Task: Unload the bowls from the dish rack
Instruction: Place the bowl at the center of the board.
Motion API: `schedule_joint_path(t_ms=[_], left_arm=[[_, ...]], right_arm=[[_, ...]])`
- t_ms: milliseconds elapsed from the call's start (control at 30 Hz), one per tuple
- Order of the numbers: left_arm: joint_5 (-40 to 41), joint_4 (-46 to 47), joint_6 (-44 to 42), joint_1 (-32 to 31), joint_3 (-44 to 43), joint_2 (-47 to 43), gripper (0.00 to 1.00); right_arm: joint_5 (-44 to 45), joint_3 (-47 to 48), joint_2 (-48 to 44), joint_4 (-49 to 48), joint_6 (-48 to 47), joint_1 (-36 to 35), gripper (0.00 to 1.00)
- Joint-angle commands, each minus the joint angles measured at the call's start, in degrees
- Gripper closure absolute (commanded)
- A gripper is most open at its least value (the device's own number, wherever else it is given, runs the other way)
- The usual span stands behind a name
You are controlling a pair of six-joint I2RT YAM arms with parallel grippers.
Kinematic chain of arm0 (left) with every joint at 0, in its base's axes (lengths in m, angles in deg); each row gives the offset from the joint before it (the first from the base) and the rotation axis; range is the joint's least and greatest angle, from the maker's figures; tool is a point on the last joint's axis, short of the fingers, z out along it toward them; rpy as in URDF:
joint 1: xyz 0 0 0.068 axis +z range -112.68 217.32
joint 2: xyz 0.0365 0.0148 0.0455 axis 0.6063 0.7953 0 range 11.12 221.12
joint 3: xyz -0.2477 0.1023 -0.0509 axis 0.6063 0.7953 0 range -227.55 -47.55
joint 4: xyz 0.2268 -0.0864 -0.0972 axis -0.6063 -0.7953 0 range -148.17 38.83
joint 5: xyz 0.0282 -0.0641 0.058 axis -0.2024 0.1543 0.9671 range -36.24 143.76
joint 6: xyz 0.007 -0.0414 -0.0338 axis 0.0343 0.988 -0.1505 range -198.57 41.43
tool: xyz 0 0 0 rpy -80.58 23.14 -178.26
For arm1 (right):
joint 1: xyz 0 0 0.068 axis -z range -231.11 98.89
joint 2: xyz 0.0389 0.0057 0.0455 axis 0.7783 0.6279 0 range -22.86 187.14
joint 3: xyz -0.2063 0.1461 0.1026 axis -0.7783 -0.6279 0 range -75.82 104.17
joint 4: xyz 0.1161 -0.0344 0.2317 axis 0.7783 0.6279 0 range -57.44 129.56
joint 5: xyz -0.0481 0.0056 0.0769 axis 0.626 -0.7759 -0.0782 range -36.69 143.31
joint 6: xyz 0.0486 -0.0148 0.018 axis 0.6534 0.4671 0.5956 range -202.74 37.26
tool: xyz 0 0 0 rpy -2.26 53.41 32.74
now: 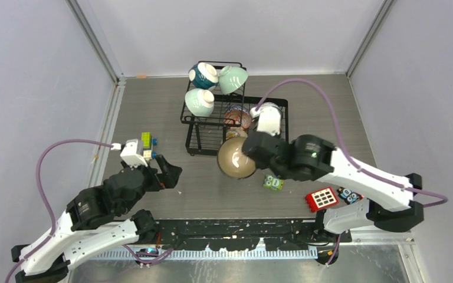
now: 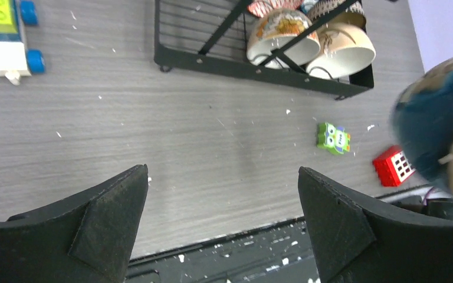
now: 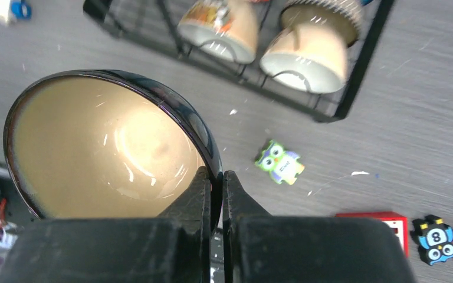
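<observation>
The right gripper [image 3: 216, 177] pinches the rim of a dark-glazed bowl [image 3: 103, 150] with a glossy cream interior, its jaws closed tight on the edge with only the bowl's wall between them. From overhead, the held bowl sits just near of the black wire dish rack [image 1: 200, 135], by the near edge of the lower tray, its open side turned up toward the camera. It is held clear of the table.

On the rack's raised far basket, a dark teal bowl [image 1: 203, 75] and two mint green bowls [image 1: 233, 78] [image 1: 199, 101] lie on their sides, close together. In the lower tray, a reddish patterned bowl [image 1: 238, 117] rests beside the right arm's wrist. The right wrist view shows two more in that tray, an orange-patterned cream bowl [image 3: 218, 26] and a plain cream bowl [image 3: 307, 50], leaning side by side against the wires.

The left gripper [image 2: 223, 172] hangs over bare grey table [image 2: 153, 130], well to the left of the rack, its jaws spread wide and holding nothing.

A green owl block [image 1: 273, 182] lies on the table just near and right of the held bowl, with a red block [image 1: 322, 199] further right. A toy car of bricks [image 1: 147, 141] sits beside the left arm.
</observation>
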State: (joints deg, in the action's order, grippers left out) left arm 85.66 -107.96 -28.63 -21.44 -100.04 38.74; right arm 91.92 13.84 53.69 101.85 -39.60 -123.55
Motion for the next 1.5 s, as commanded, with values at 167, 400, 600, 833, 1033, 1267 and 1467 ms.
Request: schedule_joint_path(t_ms=[167, 400, 600, 833, 1033, 1267, 1467], left_arm=[[9.83, 5.84, -5.55, -0.04, 4.48, -5.95, 0.0], [10.74, 5.51, -6.82, -0.01, 5.03, -4.14, 0.0], [11.85, 5.57, -8.95, -0.03, 6.18, -5.67, 0.0], [12.49, 8.62, -10.58, -0.03, 9.51, -10.43, 0.0], [13.08, 9.24, -11.04, -0.02, 10.06, -10.01, 0.01], [13.57, 7.71, -9.88, -0.02, 10.15, -9.51, 0.01], [14.28, 7.86, -9.94, -0.03, 10.26, -8.53, 0.01]], right_arm=[[-1.96, 6.92, -5.57, -3.24, -7.57, 23.65, 0.99], [-10.76, 4.37, -4.83, -14.08, -2.37, 51.73, 0.99], [-13.72, 0.75, 2.13, -20.71, 2.61, 66.56, 0.99], [-13.07, -0.05, 12.52, -26.78, 1.29, 74.9, 0.99], [-14.88, 3.44, 23.02, -28.27, -0.35, 79.28, 0.99], [-17.85, 5.56, 31.81, -32.36, -2.83, 82.0, 0.99], [-24.6, 1.88, 33.31, -40.03, -0.32, 85.71, 0.99]])
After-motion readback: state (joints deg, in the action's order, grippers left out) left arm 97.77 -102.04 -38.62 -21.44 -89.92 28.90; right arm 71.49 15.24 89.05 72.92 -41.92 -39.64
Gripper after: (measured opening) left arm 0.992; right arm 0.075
